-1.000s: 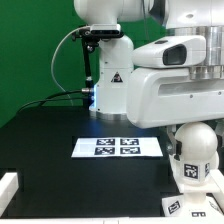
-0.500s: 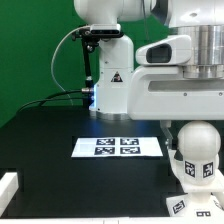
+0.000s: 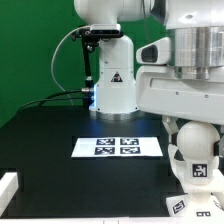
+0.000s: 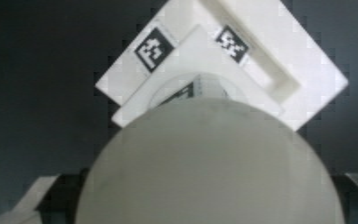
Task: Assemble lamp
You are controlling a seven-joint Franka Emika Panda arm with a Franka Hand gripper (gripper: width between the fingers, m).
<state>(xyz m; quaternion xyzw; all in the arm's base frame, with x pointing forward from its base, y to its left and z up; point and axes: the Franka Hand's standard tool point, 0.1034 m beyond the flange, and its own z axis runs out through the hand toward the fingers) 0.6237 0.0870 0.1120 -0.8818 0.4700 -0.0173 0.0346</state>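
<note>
In the exterior view my gripper (image 3: 195, 128) hangs at the right, shut on the white round-headed bulb (image 3: 198, 150), whose tag faces the camera. In the wrist view the bulb's smooth head (image 4: 202, 160) fills the space between my dark fingers (image 4: 43, 200). Past it lies the white square base (image 4: 247, 55), with two tags on the faces that show. The bulb points toward the base, and I cannot tell whether they touch. The shade is out of view.
The marker board (image 3: 118, 146) lies flat on the black table in the middle. My arm's white pedestal (image 3: 110, 85) stands behind it against the green backdrop. A white block corner (image 3: 8, 186) sits at the table's near edge on the exterior view's left.
My gripper has turned the bulb in place. The marker board has not moved.
</note>
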